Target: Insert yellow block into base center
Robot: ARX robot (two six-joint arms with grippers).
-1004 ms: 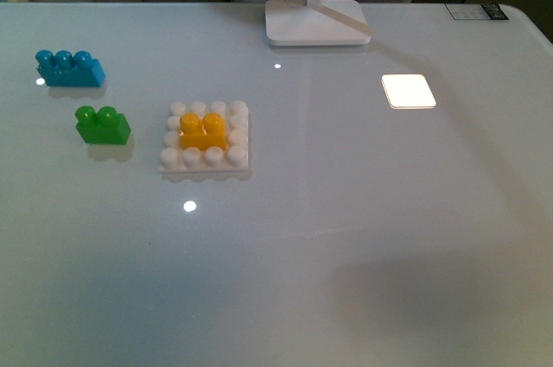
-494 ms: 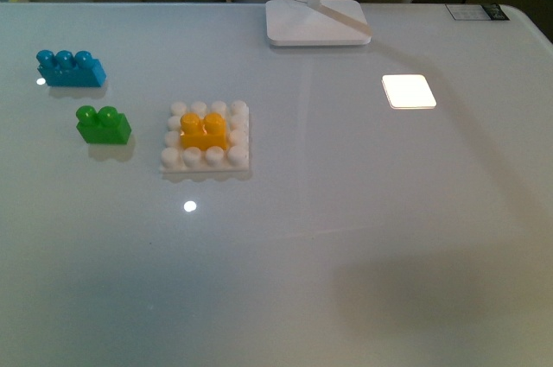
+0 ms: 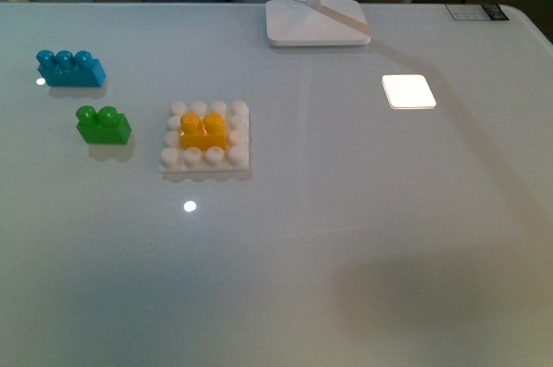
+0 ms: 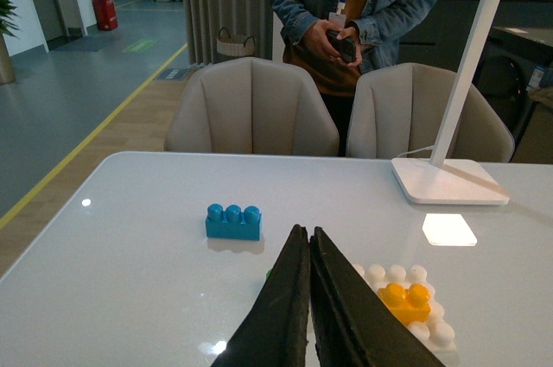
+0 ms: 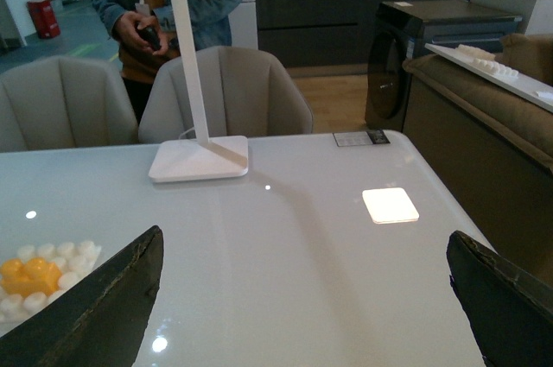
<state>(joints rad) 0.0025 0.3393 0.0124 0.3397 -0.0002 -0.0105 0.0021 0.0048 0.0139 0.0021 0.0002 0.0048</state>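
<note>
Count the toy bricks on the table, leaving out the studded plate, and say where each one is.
3. The blue brick lies far left, the green brick just nearer than it, and the yellow block sits on the middle of the base. None appear hidden.

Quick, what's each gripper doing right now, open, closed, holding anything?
Left gripper: shut, fingers pressed together, holding nothing.
Right gripper: open wide, holding nothing.
</note>
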